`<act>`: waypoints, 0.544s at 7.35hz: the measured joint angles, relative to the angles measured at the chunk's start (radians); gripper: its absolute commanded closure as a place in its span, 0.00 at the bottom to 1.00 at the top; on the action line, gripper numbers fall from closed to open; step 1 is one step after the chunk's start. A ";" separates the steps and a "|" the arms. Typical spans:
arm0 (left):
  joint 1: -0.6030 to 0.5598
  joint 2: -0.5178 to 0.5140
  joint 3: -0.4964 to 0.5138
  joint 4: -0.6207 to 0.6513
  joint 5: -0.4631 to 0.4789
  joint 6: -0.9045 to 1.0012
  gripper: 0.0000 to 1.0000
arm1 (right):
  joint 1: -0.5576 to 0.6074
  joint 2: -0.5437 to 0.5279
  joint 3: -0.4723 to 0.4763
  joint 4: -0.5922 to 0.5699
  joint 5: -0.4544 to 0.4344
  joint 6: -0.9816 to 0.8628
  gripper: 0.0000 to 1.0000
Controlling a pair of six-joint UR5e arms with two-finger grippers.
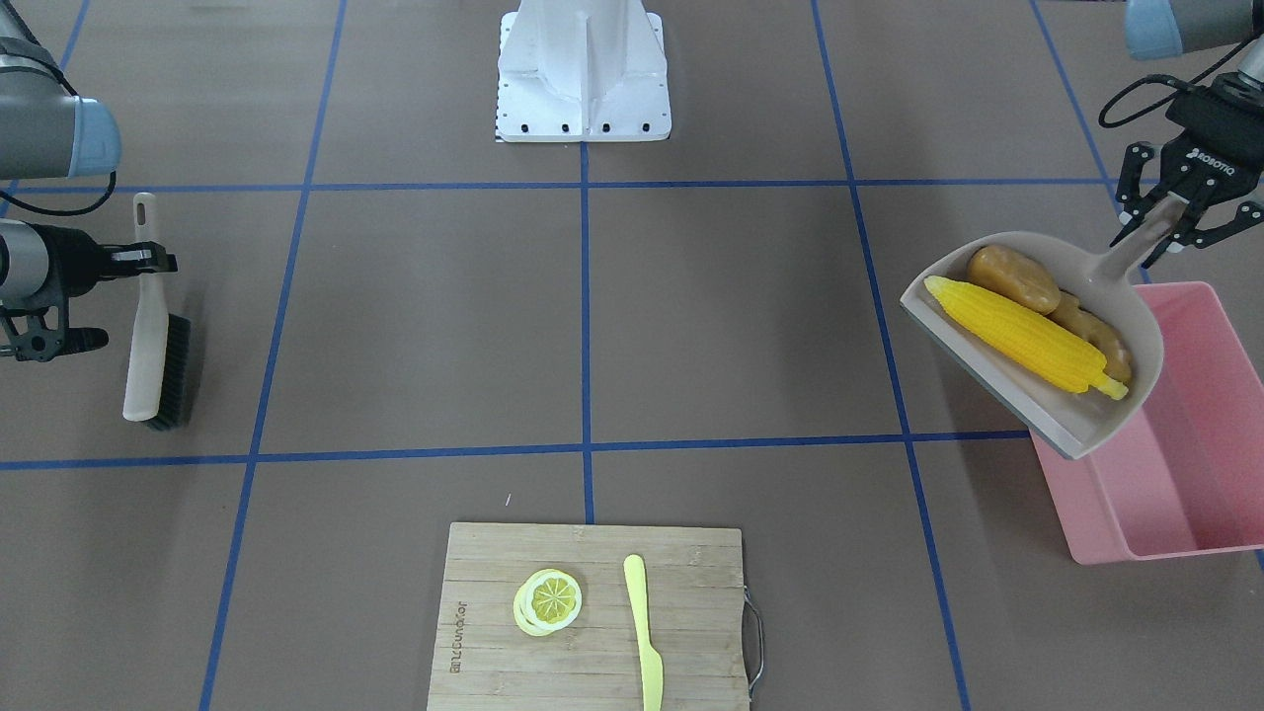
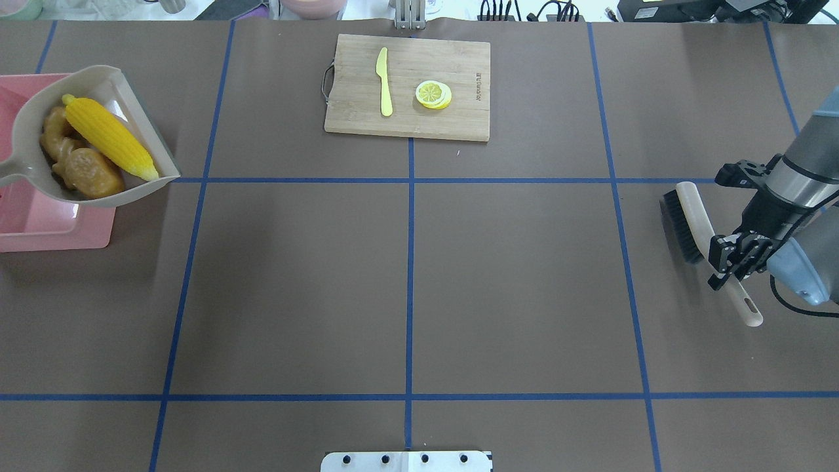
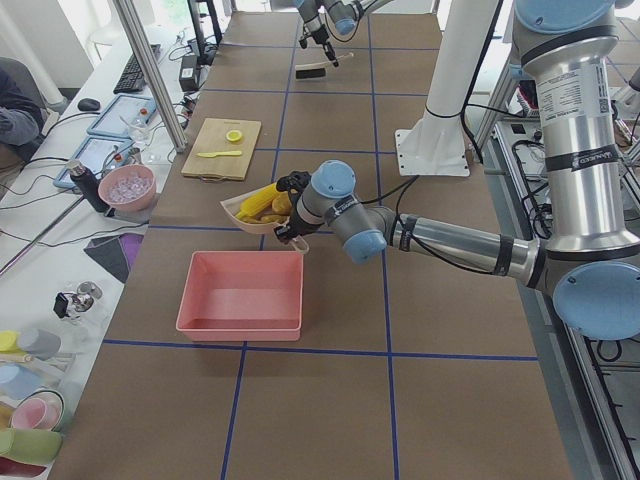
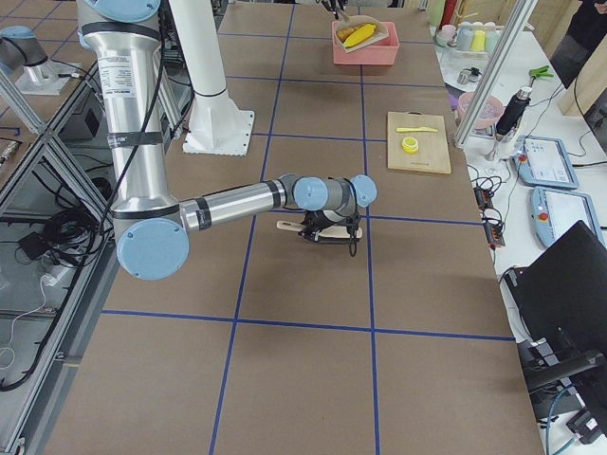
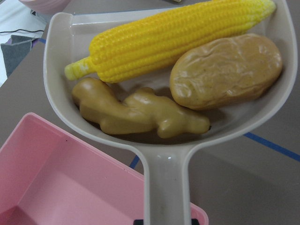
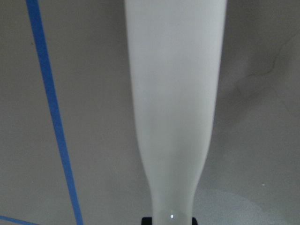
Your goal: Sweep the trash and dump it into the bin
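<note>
Where the dustpan (image 1: 1027,390) overhangs, the bin (image 1: 1136,533) lies partly hidden.

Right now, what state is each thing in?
bin, upright, empty.
dustpan, lifted at bin's edge, loaded.
corn cob, in dustpan.
potato, in dustpan.
ginger root, in dustpan.
left gripper, shut on dustpan handle.
right gripper, shut on brush handle.
knife, flat on cutting board.
lemon slice, on cutting board.

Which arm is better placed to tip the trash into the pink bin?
Left. The left end effector grips the dustpan, which holds the corn cob, potato and ginger root, raised at the bin edge. The right end effector holds the brush far away.
</note>
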State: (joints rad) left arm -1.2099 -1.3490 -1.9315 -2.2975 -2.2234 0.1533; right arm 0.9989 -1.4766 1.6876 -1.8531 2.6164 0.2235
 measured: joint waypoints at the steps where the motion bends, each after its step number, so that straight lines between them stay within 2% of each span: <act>1: -0.048 0.021 0.012 0.052 -0.024 0.000 0.93 | -0.008 0.006 -0.011 0.000 0.000 0.000 1.00; 2: -0.105 0.034 0.022 0.118 -0.041 0.002 0.93 | -0.017 0.012 -0.019 0.000 -0.001 0.000 0.28; 3: -0.151 0.043 0.028 0.185 -0.053 0.007 0.96 | -0.024 0.021 -0.028 0.000 -0.002 0.000 0.15; 4: -0.180 0.049 0.028 0.261 -0.055 0.021 0.96 | -0.027 0.028 -0.033 -0.001 -0.003 0.002 0.13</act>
State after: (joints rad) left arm -1.3895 -1.3000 -1.9037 -2.0367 -2.2783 0.1740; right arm 0.9719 -1.4481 1.6541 -1.8540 2.6129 0.2250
